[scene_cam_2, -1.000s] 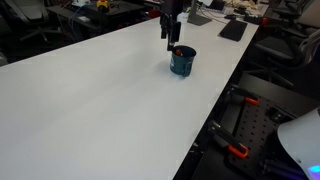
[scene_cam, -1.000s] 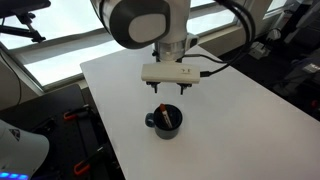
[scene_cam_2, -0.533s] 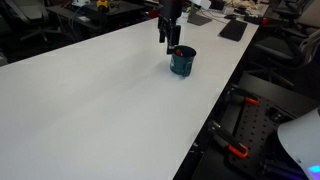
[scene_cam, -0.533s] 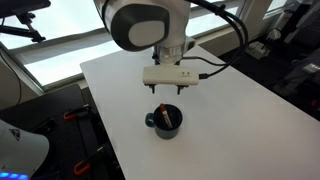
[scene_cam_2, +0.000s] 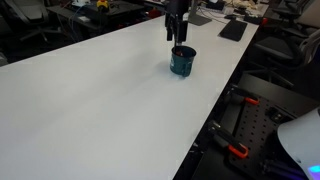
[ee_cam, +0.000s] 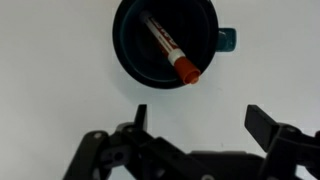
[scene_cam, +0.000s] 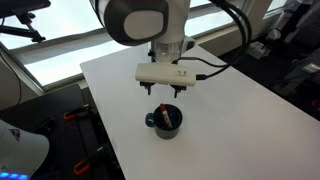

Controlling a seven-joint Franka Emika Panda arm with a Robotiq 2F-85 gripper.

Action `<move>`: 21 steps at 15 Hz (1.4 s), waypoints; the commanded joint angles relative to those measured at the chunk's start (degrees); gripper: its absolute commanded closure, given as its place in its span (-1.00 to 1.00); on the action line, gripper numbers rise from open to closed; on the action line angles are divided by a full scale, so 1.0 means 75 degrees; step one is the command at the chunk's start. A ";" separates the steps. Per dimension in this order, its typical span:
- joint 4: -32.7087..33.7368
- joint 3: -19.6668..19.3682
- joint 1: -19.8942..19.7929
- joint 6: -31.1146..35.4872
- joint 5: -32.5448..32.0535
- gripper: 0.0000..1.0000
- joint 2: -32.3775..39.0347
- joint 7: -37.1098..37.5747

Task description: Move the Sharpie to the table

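The Sharpie (ee_cam: 169, 48) is a white and red marker lying slanted inside the dark round mug (ee_cam: 135, 62), its red cap resting on the mug's rim. The mug stands on the white table (scene_cam: 230, 110) and shows in both exterior views (scene_cam: 165, 122) (scene_cam_2: 182, 61). A sliver of the Sharpie shows in the mug in an exterior view (scene_cam: 167, 117). My gripper (ee_cam: 200, 125) is open and empty. It hangs above the table just beside the mug, apart from it, seen in both exterior views (scene_cam: 165, 91) (scene_cam_2: 175, 34).
The table's edges lie close to the mug on one side (scene_cam_2: 225, 85). Chairs, desks and black equipment stand around the table. Red-handled clamps (scene_cam_2: 235, 152) are on a black panel beside it.
The gripper has shifted slightly sideways above the table beside the mug. The mug and Sharpie have not moved.
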 commanded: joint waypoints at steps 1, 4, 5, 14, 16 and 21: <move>-0.0368 -0.0281 0.0142 -0.0343 -0.0309 -1.00 -0.0554 0.0492; -0.0462 -0.0421 0.0123 -0.0114 -0.0391 -0.76 -0.0456 0.0625; -0.0480 -0.0458 0.0121 -0.0038 -0.0417 -0.79 -0.0381 0.0634; -0.0543 -0.0544 -0.0086 0.1147 -0.0248 -0.50 0.0282 -0.0184; -0.0504 -0.0481 -0.0201 0.1446 -0.0141 -0.48 0.0482 -0.0459; -0.0487 -0.0275 -0.0507 0.1797 0.0222 0.01 0.0779 -0.1037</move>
